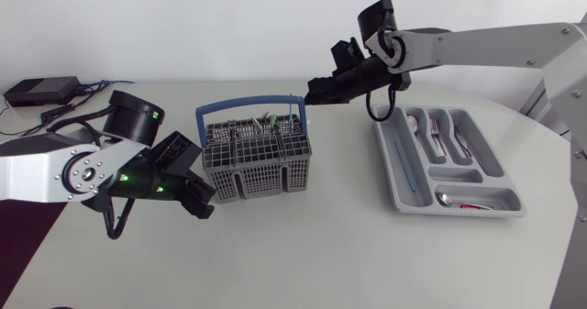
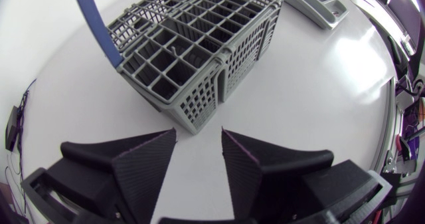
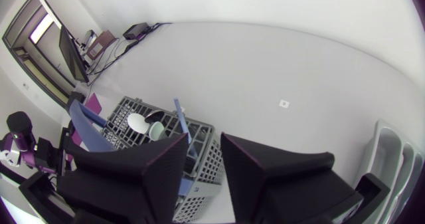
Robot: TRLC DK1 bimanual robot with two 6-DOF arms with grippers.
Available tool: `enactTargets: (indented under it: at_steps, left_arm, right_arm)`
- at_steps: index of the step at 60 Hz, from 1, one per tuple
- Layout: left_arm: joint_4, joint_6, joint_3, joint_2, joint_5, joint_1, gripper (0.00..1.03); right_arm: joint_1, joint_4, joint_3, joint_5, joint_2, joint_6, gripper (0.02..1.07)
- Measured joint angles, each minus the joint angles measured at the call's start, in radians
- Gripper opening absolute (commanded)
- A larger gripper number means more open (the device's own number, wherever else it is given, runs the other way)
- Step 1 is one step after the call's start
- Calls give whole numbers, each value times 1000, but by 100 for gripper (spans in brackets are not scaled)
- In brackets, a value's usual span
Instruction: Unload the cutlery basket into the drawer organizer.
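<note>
Right now your grey cutlery basket, with its blue handle, stands mid-desk, utensils upright in its rear cells. Your right gripper hovers over its rear right corner, fingers spread, pinching nothing. Your left gripper sits low just beside the front left corner, fingers likewise spread. Off to the right, the drawer organizer holds spoons and forks.

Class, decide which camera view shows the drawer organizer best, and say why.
The head view: the whole drawer organizer shows, every compartment visible. The left wrist view catches only a corner beyond the cutlery basket; the right wrist view an edge.
</note>
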Motion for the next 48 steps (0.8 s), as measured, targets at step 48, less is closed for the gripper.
enactTargets:
  at_steps: [48]
  left_arm:
    - [69,4,80,125,-14,118,23]
  right_arm:
    - [38,-115,-240,-178,-178,-44,10]
